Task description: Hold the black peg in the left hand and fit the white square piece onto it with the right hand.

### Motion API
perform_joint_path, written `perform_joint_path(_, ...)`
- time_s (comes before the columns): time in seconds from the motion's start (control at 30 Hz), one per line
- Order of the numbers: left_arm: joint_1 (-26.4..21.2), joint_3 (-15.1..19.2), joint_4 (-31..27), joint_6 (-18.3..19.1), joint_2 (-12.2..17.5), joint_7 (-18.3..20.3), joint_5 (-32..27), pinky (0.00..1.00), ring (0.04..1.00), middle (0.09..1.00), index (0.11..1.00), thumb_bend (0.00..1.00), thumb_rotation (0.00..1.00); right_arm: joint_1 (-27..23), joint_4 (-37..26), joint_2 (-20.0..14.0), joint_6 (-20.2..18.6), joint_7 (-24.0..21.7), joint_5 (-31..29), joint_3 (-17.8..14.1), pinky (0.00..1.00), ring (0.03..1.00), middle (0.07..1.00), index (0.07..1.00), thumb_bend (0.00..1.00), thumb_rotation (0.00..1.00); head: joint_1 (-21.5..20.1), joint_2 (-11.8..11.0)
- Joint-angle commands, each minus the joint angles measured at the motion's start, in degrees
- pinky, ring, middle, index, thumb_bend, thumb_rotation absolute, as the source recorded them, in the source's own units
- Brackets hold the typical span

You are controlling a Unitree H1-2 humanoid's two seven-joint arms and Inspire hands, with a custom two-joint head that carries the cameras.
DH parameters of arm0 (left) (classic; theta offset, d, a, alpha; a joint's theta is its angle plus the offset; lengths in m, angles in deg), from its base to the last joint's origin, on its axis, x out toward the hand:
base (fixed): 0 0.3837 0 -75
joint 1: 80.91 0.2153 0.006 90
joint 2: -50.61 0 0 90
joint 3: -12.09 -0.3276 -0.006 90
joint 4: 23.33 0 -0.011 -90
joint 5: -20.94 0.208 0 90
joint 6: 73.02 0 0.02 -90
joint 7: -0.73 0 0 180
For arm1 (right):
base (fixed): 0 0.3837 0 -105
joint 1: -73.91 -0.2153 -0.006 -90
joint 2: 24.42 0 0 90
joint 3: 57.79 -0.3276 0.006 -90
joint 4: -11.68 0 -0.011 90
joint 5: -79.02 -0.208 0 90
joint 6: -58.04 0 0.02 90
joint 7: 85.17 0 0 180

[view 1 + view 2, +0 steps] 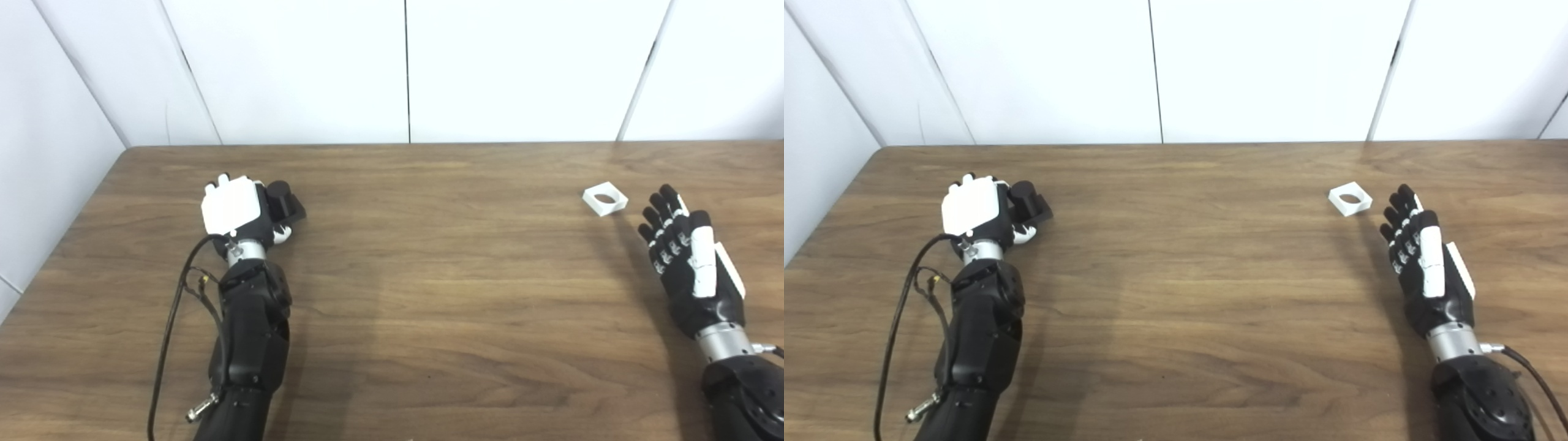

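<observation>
The black peg, a round post on a square base, sits at the left of the wooden table. My left hand is curled around it from the left, white back plate facing up, fingers wrapped on the peg. The white square piece with a round hole lies flat on the table at the right. My right hand hovers just right of and nearer than it, fingers apart and stretched toward the far side, holding nothing and not touching the piece.
White wall panels close off the table's far edge and its left side. A black cable loops beside my left forearm. Bare wood spans the middle between the two hands.
</observation>
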Motion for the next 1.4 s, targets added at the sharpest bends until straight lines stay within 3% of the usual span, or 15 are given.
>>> perform_joint_path(0.0,-0.4,-0.3,-0.1,0.7,0.9,-0.2,-0.7,1.0,1.0,0.902,0.494,0.52,0.06,0.7,0.0,-0.2,0.6,-0.5,-0.7,-0.3,1.0,1.0,1.0,1.0,0.62,1.0,0.0,0.0)
perform_joint_path(1.37,3.2,-5.1,-5.4,0.6,1.2,-2.0,-5.0,1.0,1.0,0.9,0.487,0.52,0.06,0.2,0.5,-0.4,0.7,-0.3,0.5,0.4,1.0,1.0,1.0,1.0,0.59,1.0,-0.1,0.2)
